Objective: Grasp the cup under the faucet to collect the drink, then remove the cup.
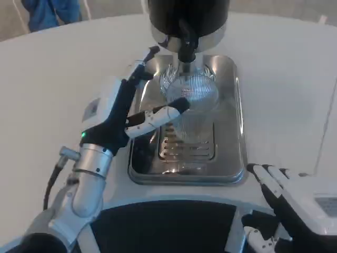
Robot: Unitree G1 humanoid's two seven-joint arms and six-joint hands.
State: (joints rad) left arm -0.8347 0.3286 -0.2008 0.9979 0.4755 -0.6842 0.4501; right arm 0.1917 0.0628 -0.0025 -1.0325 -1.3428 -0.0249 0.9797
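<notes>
Nearest to me, my right hand (295, 203) is hovering over the table's (52, 79) near right edge, its back up and its black-tipped fingers (263, 176) pointing toward the tray (238, 110); it is holding nothing, fingers lying loosely apart. On the other side my left forearm (87, 179) is rising from the near left corner and angling inward toward the middle.

Further out, my left hand (138, 108) is reaching over the left rim of the steel tray. One finger (163, 113) is stretching over the cup (192, 108) without touching it, while another finger (145, 62) is pointing up behind the cup's left side. The hand is open above the cup, not gripping it.

The cup, clear ribbed glass, is standing upright on the tray, just above the slotted drain grate (187, 147).

Directly over the cup's mouth the black faucet (185, 45) is hanging from the dark dispenser (188, 16) at the tray's far end.
</notes>
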